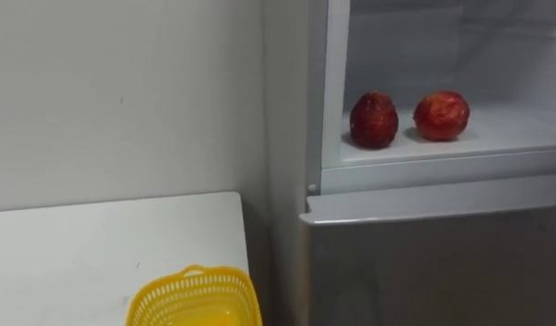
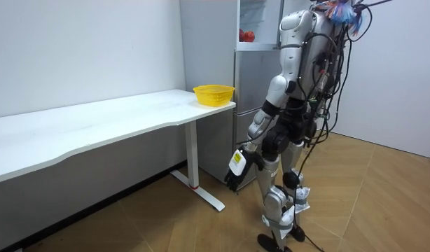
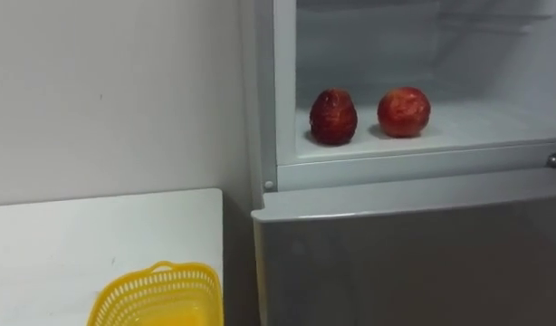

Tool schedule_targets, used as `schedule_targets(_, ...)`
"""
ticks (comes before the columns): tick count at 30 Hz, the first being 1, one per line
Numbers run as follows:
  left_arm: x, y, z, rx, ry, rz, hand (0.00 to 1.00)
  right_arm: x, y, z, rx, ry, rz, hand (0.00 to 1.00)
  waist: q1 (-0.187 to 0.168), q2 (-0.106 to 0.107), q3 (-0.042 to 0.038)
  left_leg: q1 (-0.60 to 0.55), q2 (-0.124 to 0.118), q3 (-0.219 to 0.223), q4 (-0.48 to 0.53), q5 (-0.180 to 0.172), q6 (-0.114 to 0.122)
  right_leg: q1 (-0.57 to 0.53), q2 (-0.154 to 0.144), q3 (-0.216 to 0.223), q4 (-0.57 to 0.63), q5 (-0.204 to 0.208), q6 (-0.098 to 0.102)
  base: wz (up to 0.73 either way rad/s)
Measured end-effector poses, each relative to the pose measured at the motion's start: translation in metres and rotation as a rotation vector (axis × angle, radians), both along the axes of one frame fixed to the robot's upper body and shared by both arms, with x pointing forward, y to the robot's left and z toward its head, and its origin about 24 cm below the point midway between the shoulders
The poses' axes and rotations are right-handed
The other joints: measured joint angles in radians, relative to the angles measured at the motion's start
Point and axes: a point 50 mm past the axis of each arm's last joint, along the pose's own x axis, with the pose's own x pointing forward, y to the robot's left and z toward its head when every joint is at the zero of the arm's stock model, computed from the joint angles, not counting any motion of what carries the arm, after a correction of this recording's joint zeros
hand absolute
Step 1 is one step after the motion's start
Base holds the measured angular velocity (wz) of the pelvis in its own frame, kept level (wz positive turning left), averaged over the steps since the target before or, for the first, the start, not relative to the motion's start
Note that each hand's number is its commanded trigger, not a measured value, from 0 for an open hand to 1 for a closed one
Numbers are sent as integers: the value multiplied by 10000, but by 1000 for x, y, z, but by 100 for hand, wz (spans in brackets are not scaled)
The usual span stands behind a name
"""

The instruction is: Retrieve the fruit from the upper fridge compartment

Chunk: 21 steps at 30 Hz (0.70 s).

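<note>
Red pair: dark fruit (image 1: 374, 119) and bright fruit (image 1: 441, 115), side by side on the shelf (image 1: 509, 134) of the open upper fridge (image 1: 325, 109), close together but not touching.
Order: dark fruit left, bright fruit right.
Below: lower door (image 1: 432, 263) shut.
Table side: yellow basket (image 1: 195, 297) on the white table (image 1: 97, 244), at the end nearest the fridge.
Stance: upright before the fridge, table end at the left.
Arm pose: left arm hanging down, slightly bent at the elbow.
Hand pose: left hand (image 2: 234, 175) low beside the thigh, well below the fruits; wide open.
</note>
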Motion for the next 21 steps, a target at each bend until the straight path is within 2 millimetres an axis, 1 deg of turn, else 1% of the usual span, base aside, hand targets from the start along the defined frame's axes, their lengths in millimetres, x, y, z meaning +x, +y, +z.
schedule_targets(1,1,-1,0,42,-99,-92,0,17,1,9,-113,-959,182,0,-17,11,-7,1,11,35,-33,-1,0,-25,11,9,-26,17,-4,-11)
schedule_targets(2,2,-1,0,48,-177,-101,0,25,2,14,-171,-1498,270,0,-44,24,-10,-3,15,59,-54,0,-1,-52,17,28,-25,21,-6,-11)
schedule_targets(4,3,-1,1,149,-452,-114,0,57,10,38,-357,-3719,543,0,-65,64,6,-4,44,178,-87,-1,-2,-100,77,174,-52,41,-10,-13)
schedule_targets(5,3,-1,1,162,-519,-81,0,64,13,44,-378,-4215,598,0,-69,61,4,-10,48,185,-90,-1,-3,-118,85,201,-50,45,-15,-10)
schedule_targets(6,5,-1,1,170,-684,-64,0,75,16,59,-453,-5189,696,0,-69,63,-1,-51,48,182,-90,-1,-4,-164,88,217,-52,44,-15,-6)
schedule_targets(7,6,-2,2,189,-843,-84,0,85,20,76,-586,-6212,846,0,-71,50,-36,-117,46,195,-89,-1,-4,-281,89,230,-41,46,-15,-4)
schedule_targets(8,7,-2,2,183,-919,-74,0,91,22,85,-657,-6733,930,0,-76,92,-57,-157,50,216,-83,0,-5,-319,105,268,-52,66,-15,-12)
schedule_targets(9,7,-2,2,155,-1025,-82,0,98,27,100,-794,-7675,1159,0,-48,101,-66,-201,74,316,-83,3,-7,-385,148,390,-51,125,-23,-28)
schedule_targets(10,5,-3,2,130,-1080,-91,0,104,33,113,-869,-8449,1438,0,-13,120,-75,-194,105,458,-83,4,-10,-408,173,477,-77,173,-44,-30)
schedule_targets(11,4,-3,2,116,-1074,-99,0,106,35,119,-949,-8771,1615,0,-39,127,-78,-192,107,446,-84,4,-10,-379,171,475,-92,180,-49,-18)
schedule_targets(12,3,-3,2,96,-1115,-114,0,109,37,128,-1141,-9303,1863,0,-132,130,-42,-180,107,442,-85,4,-10,-247,170,465,-137,188,-48,0)
schedule_targets(14,3,-4,2,81,-1194,-221,0,112,38,136,-1378,-9858,1873,0,-179,127,-42,-156,106,488,-85,4,-10,-246,171,467,-209,214,-40,-2)
schedule_targets(16,3,-6,2,11,-1234,-475,0,117,41,153,-1557,-10722,1803,0,-131,161,-40,-195,113,652,-97,3,-10,-284,172,489,-205,230,-30,-11)
schedule_targets(17,2,-6,2,0,-1211,-554,0,119,42,157,-1587,-10954,1786,0,-131,173,-32,-201,114,655,-96,3,-10,-289,173,490,-205,238,-27,-7)
schedule_targets(20,1,-4,2,-59,-1140,-635,0,121,47,170,-1687,-11653,1744,0,-158,118,-5,-226,114,657,-97,3,-10,-371,172,474,-205,239,-25,0)
schedule_targets(21,1,-4,2,-94,-1114,-707,0,123,49,178,-1716,-12057,1768,0,-152,154,-40,-344,116,658,-90,3,-10,-470,170,467,-193,239,-25,0)
